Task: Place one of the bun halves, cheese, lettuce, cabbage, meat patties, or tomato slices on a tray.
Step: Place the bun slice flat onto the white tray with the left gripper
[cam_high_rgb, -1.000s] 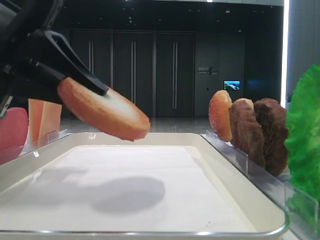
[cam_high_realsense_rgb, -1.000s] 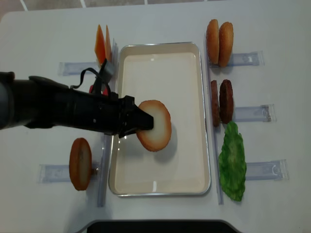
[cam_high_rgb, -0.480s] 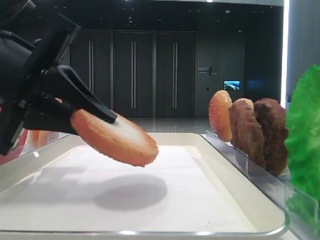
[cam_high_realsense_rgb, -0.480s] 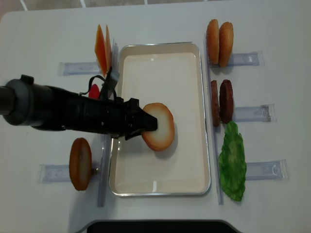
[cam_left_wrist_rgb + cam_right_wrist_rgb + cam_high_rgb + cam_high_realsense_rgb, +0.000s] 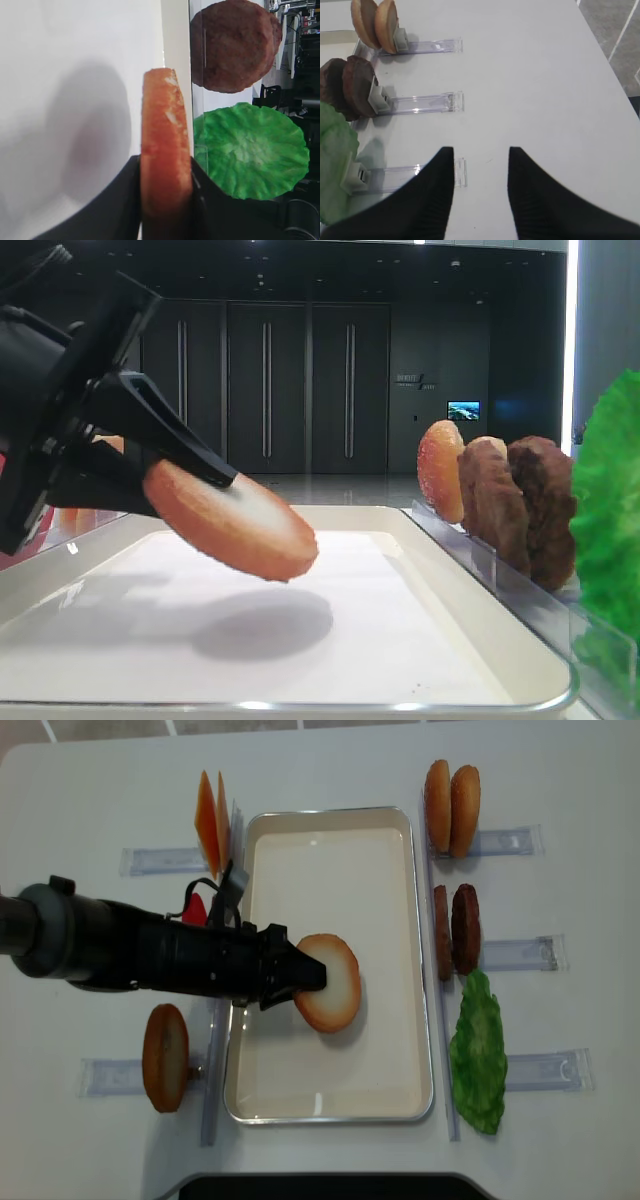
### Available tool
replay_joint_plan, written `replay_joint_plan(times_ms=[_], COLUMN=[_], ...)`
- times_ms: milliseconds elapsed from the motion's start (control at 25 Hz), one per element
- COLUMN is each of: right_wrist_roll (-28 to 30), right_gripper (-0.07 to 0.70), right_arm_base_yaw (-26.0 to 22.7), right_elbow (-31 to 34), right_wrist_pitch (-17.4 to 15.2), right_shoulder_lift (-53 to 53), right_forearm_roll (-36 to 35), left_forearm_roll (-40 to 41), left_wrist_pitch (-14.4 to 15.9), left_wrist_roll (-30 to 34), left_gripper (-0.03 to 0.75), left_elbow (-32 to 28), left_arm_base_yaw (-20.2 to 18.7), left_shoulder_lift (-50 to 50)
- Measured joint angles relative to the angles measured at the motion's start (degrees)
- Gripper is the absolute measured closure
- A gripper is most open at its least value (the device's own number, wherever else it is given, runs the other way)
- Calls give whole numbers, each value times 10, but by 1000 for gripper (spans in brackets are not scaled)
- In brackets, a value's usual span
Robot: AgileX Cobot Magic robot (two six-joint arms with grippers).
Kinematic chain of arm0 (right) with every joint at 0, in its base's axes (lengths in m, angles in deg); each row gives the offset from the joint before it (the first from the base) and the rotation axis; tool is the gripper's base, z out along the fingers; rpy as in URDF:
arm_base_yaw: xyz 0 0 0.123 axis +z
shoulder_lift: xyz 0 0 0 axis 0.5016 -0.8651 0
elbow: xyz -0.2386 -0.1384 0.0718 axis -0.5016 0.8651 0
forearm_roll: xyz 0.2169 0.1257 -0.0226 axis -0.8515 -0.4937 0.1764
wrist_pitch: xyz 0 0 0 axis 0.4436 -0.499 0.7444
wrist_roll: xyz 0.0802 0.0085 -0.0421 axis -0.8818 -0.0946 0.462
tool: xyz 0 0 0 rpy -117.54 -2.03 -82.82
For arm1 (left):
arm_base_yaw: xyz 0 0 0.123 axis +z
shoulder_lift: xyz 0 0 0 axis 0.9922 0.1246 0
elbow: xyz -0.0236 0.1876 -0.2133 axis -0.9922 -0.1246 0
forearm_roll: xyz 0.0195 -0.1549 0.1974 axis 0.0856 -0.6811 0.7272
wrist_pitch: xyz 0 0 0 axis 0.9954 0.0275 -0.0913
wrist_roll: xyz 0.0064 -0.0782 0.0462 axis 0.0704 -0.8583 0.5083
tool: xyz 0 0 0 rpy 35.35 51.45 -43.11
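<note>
**Bun half held low over the tray**

The left pincer (image 5: 305, 978) grips a bun half (image 5: 330, 982) by its edge, both fingers pressed against its faces, and holds it tilted above the pale liner of the tray (image 5: 405, 1020), its shadow just below. The right pincer (image 5: 481, 165) hangs spread and empty over bare white table (image 5: 535, 75).

The tray sits mid-table, flanked by clear plastic racks. On its left stand another bun half (image 5: 165, 1057) and orange cheese slices (image 5: 210, 820); on its right a green lettuce leaf (image 5: 480, 1055), then two meat patties (image 5: 456, 930), then two bun halves (image 5: 451, 795) farthest off.

Beyond the table, the low view shows a dim hall: dark panelled doors (image 5: 265, 390), a small lit screen (image 5: 463, 411) and a bright strip (image 5: 571, 330) at right.
</note>
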Motion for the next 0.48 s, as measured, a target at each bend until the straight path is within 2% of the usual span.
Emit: replay_joint_plan(times_ms=[240,480], right_wrist_roll=[0,0], right_gripper=[376,376], right_arm_base_yaw=[0,0], right_elbow=[0,0], right_wrist_pitch=[0,0], right_shoulder_lift=[0,0], right_forearm_roll=[0,0], left_forearm_roll=[0,12], left_wrist_pitch=[-6,-9], left_wrist_roll=[0,-6], left_gripper=[386,321], left_elbow=[0,0], left_arm_base_yaw=[0,0], left_shoulder_lift=[0,0])
